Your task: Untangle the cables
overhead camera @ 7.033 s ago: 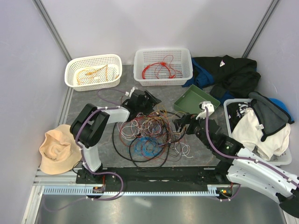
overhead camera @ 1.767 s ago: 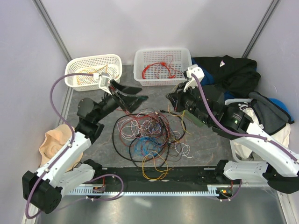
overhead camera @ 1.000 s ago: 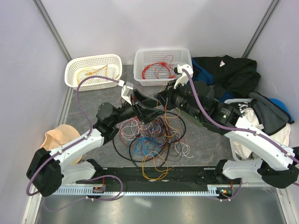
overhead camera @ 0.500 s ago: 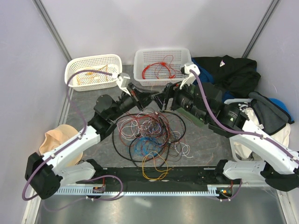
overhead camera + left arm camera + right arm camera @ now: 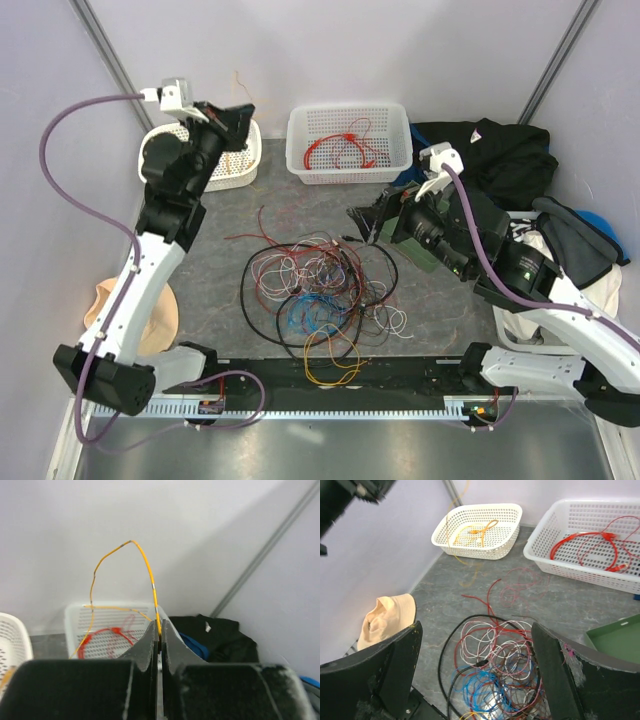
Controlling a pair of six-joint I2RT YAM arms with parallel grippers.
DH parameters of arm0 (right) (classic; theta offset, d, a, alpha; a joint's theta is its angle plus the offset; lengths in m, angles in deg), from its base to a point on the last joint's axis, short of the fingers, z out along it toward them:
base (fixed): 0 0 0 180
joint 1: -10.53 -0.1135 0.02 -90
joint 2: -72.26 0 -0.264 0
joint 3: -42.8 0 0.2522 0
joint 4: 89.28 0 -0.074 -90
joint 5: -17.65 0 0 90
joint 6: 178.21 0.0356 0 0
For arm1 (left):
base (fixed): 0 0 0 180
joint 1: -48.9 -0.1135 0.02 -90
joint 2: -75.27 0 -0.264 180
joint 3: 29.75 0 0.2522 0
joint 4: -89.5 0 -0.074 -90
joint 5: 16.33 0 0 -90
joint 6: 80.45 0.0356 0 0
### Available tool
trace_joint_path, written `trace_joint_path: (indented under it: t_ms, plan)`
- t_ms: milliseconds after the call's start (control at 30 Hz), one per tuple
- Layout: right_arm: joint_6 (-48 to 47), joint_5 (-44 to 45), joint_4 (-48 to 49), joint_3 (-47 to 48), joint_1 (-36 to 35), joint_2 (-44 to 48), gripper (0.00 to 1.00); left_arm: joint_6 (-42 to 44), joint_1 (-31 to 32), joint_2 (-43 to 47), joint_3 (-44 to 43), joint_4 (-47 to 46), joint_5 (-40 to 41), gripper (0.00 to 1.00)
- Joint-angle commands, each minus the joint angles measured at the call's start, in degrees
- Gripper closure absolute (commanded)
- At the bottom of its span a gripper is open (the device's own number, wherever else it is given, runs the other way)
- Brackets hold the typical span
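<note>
The cables [image 5: 320,290] lie as a loose tangle of red, white, blue, brown and black loops on the grey table; the right wrist view shows the tangle [image 5: 505,665] from above. My left gripper [image 5: 243,115] is raised high over the left basket, shut on a thin orange cable [image 5: 150,575] that arches above its closed tips [image 5: 159,630]. The orange cable [image 5: 451,527] trails down toward that basket. My right gripper [image 5: 360,226] hovers at the tangle's right rear, open, with nothing between its fingers [image 5: 476,626].
A white basket [image 5: 232,172] at back left holds orange cables. A second white basket [image 5: 350,140] holds red ones [image 5: 585,542]. Right of the tangle lies a green tray [image 5: 620,640]. Dark clothes [image 5: 500,155], a laundry basket [image 5: 590,335] and a tan hat [image 5: 105,310] sit around.
My left arm shut on the orange cable and swung up and left from the tangle to above the left basket. My right gripper opened and drew back to the right.
</note>
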Motion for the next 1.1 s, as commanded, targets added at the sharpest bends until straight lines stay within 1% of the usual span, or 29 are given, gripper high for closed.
trace_joint_path:
  t_ms: [0, 33, 100, 133, 200, 233, 333, 433, 467, 600, 733, 767, 800, 867, 900, 967, 1000, 1067]
  plan:
    - [-2.55, 3.23, 0.64, -3.02, -0.2, 3.23, 0.02, 6.81, -2.13, -5.51, -10.1, 4.8, 7.03, 0.98]
    - [-2.9, 3.41, 1.51, -3.89, -0.2, 3.94, 0.02, 7.77, -2.83, -8.4, -11.26, 4.88, 8.28, 0.98]
    - [-3.16, 4.2, 2.83, -7.41, -0.2, 5.95, 0.02, 10.15, -3.8, -11.31, -14.5, 5.06, 11.79, 0.98]
    - [-3.16, 4.29, 4.23, -10.12, -0.2, 6.58, 0.02, 10.68, -5.2, -13.85, -15.39, 4.97, 12.94, 0.98]
    - [-2.82, 4.64, 5.56, -12.59, -0.2, 7.98, 0.02, 10.34, -7.05, -16.68, -17.24, 4.19, 15.66, 0.98]
    - [-2.55, 4.47, 6.69, -14.95, -0.2, 8.34, 0.02, 9.55, -9.32, -19.3, -17.77, 3.49, 15.68, 0.98]
    - [-1.06, 3.94, 9.33, -20.05, -0.2, 9.48, 0.02, 8.32, -13.45, -23.18, -21.01, 2.16, 15.77, 0.98]
    - [-0.62, 3.76, 11.71, -24.19, -0.2, 9.4, 0.02, 9.97, -15.92, -28.63, -25.5, 1.99, 16.11, 0.98]
    - [-0.7, 4.02, 11.8, -24.82, -0.2, 8.96, 0.02, 10.59, -16.28, -31.16, -27.16, 1.98, 16.9, 0.98]
    - [-1.67, 5.43, 12.24, -26.66, -0.2, 7.29, 0.02, 13.23, -18.12, -35.75, -28.67, 1.54, 19.89, 0.98]
    - [-2.99, 6.92, 12.68, -27.28, -0.2, 6.14, 0.02, 14.02, -18.22, -38.57, -27.44, 2.16, 21.04, 0.98]
    - [-3.34, 7.1, 12.86, -27.28, -0.2, 5.79, 0.02, 14.11, -19.7, -39.01, -26.66, 2.42, 21.56, 0.98]
    - [-3.43, 7.1, 13.12, -27.28, -0.2, 5.53, 0.02, 14.11, -19.71, -40.06, -26.39, 2.86, 22.17, 0.98]
    - [-3.34, 6.75, 13.3, -27.2, -0.2, 5.0, 0.02, 13.67, -19.71, -41.55, -26.91, 5.57, 24.19, 0.98]
    - [-3.17, 6.58, 13.3, -27.19, -0.28, 4.91, 0.02, 13.5, -19.89, -42.26, -27.35, 6.63, 24.9, 0.91]
    - [-2.81, 6.31, 13.12, -27.19, -0.2, 5.17, 0.02, 11.31, -20.15, -44.02, -29.28, 9.09, 26.74, 0.59]
    - [-2.81, 6.4, 13.12, -27.37, -0.2, 5.35, 0.02, 10.43, -20.5, -44.2, -29.81, 12.5, 27.1, 0.39]
    - [-2.64, 6.75, 13.03, -27.55, -0.2, 6.31, 0.02, 8.32, -20.5, -42.8, -29.11, 12.97, 27.45, 0.26]
